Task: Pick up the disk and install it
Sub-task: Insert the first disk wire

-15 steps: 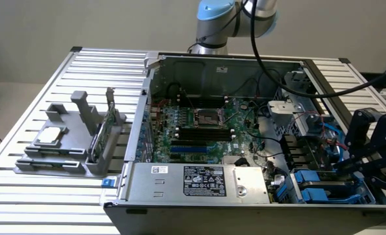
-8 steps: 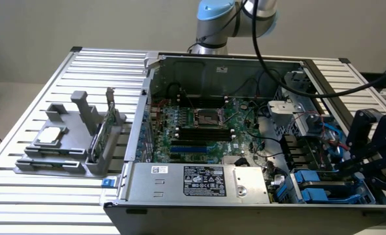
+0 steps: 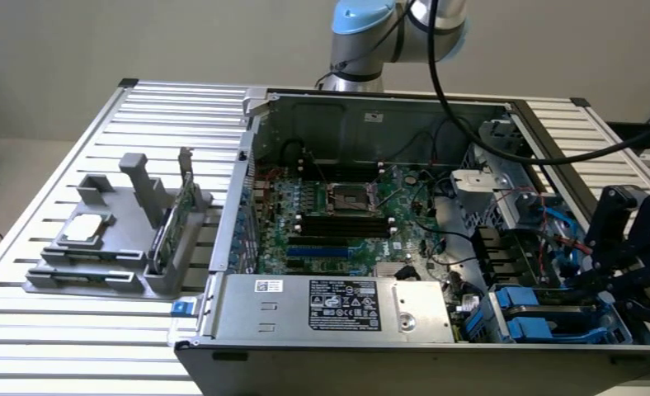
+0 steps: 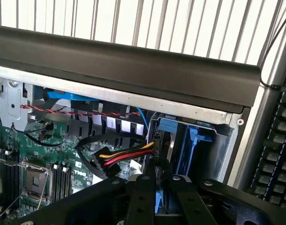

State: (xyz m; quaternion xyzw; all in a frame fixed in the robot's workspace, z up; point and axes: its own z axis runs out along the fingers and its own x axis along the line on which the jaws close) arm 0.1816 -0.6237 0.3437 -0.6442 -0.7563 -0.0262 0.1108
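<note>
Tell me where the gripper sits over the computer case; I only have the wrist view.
Observer: The gripper is low at the case's edge on the exterior view's right.
Operator: Is the disk near it?
Observer: I can't make it out. A metal drive cage with blue holders sits in the case's corner right beside the gripper.
Operator: Anything outside the case?
Observer: A grey stand on the table, on the exterior view's left, holds a square chip and a green card.
</note>
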